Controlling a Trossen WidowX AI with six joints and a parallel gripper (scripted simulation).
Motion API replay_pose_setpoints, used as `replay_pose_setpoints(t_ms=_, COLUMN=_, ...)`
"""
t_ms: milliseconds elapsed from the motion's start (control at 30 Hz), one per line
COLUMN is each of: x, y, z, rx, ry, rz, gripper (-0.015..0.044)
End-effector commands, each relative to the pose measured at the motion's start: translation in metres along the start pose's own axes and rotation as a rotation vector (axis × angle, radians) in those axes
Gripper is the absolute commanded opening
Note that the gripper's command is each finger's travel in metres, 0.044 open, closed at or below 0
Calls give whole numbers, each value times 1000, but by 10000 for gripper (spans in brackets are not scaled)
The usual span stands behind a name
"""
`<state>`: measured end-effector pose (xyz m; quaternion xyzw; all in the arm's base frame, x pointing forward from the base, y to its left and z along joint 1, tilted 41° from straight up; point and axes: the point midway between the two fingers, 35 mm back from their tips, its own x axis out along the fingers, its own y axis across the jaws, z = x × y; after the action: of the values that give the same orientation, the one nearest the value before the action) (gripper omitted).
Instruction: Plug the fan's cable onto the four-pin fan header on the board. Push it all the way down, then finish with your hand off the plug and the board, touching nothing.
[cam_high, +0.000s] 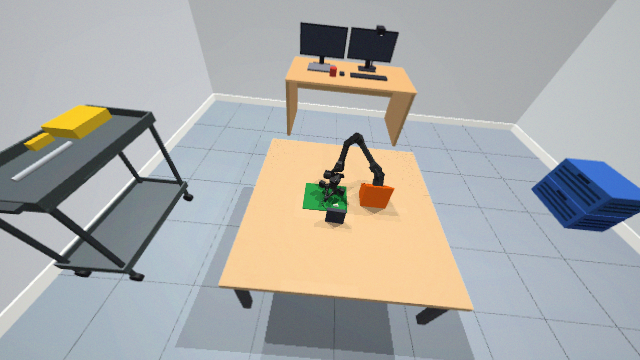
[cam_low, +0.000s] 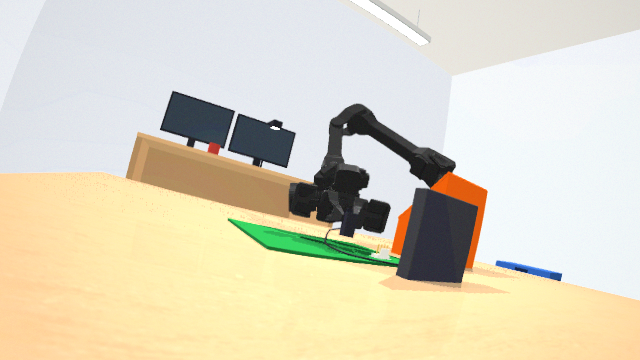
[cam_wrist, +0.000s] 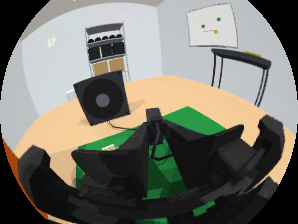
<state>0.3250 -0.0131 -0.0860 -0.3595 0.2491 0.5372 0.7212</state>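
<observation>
The green board (cam_high: 312, 197) (cam_low: 270, 241) (cam_wrist: 192, 119) lies on the table. The white four-pin header (cam_high: 335, 204) (cam_low: 384, 254) (cam_wrist: 109, 148) stands on it near the fan, its pins showing upright in the exterior view. The dark fan (cam_high: 335, 216) (cam_low: 435, 240) (cam_wrist: 102, 100) stands at the board's edge. My gripper (cam_high: 327, 196) (cam_low: 347, 222) (cam_wrist: 154, 124) is shut on the dark plug (cam_low: 347, 230) (cam_wrist: 154, 116), above the board and to one side of the header, apart from it. The thin black cable (cam_low: 326, 240) (cam_wrist: 120, 128) loops from the plug down towards the fan. The plug's underside is hidden in the wrist view.
An orange block (cam_high: 376, 196) (cam_low: 479, 220) (cam_wrist: 7, 162) stands on the table (cam_high: 340, 255) (cam_low: 200, 300) beside the board, close to the arm's base. The fan rises upright past the header. A desk with monitors, a cart and a blue crate stand away from the table.
</observation>
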Motion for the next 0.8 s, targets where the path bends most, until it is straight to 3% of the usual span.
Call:
replay_pose_setpoints(t_ms=0, x=2, y=1, z=-4, rx=2, ry=-7, rz=3, gripper=0)
replay_pose_setpoints(t_ms=767, x=5, y=1, z=-22, rx=2, ry=-6, rz=3, gripper=0)
